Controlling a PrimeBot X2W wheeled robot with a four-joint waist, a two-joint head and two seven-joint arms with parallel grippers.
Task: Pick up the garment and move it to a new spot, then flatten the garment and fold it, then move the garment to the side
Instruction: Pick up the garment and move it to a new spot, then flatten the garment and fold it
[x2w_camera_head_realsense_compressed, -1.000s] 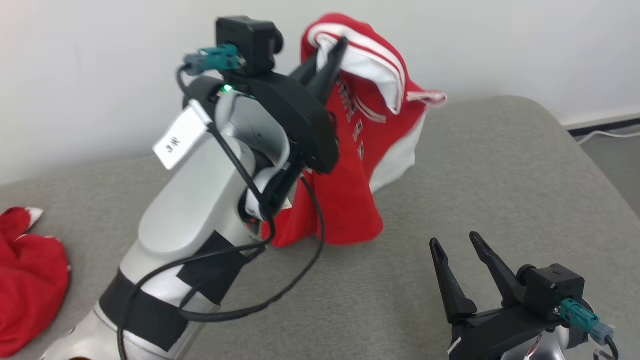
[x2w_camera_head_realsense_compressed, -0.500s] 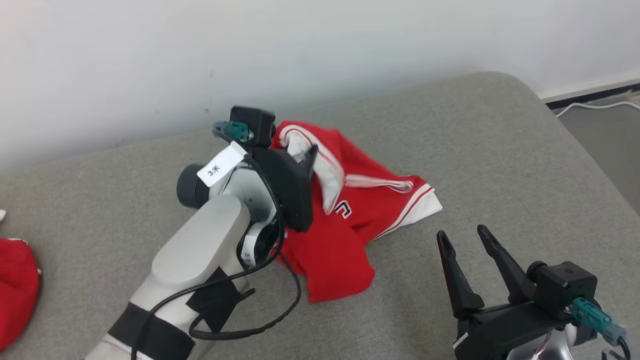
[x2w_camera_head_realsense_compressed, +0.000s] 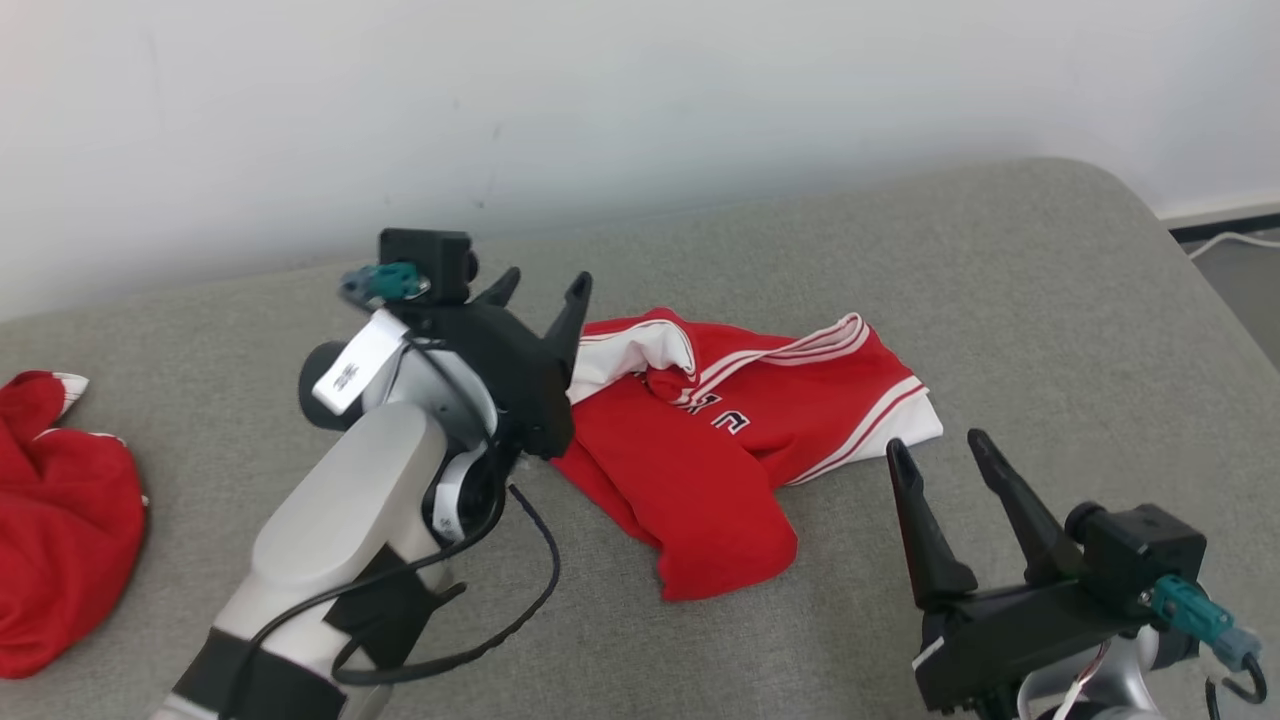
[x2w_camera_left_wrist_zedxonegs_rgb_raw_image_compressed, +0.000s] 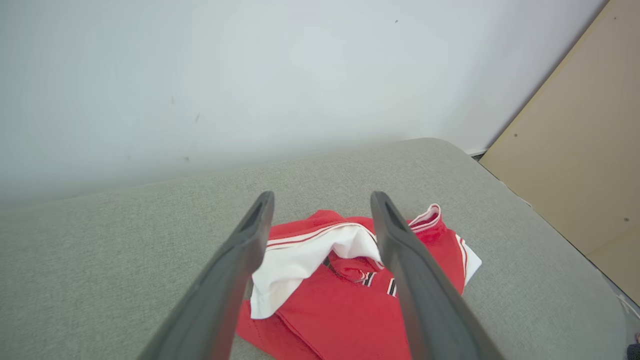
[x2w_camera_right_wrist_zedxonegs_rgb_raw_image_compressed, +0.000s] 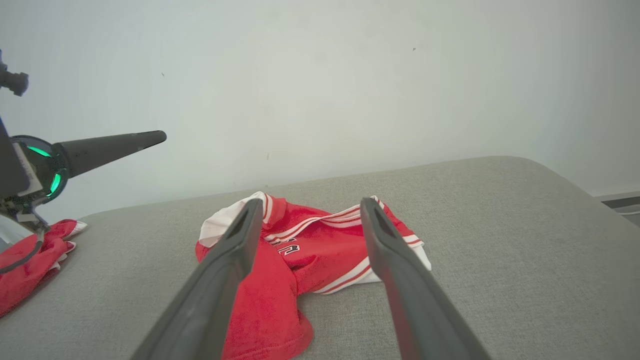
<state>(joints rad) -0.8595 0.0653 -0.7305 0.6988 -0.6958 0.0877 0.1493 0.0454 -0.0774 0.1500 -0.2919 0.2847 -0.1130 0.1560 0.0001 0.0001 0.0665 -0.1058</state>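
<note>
So, the red jersey (x2w_camera_head_realsense_compressed: 700, 470) with white trim is lying crumpled near the middle of the grey tabletop (x2w_camera_head_realsense_compressed: 1050, 300), with part of its white lining flipped up on the left side. The left gripper (x2w_camera_head_realsense_compressed: 543, 290) hangs just beside that white edge, fingers spread wide and holding nothing. The right gripper (x2w_camera_head_realsense_compressed: 937, 447) sits near the jersey's right corner, fingers also apart and empty. Over at the far left edge there's another red garment (x2w_camera_head_realsense_compressed: 60, 520) bunched up, well apart from the jersey.
</note>
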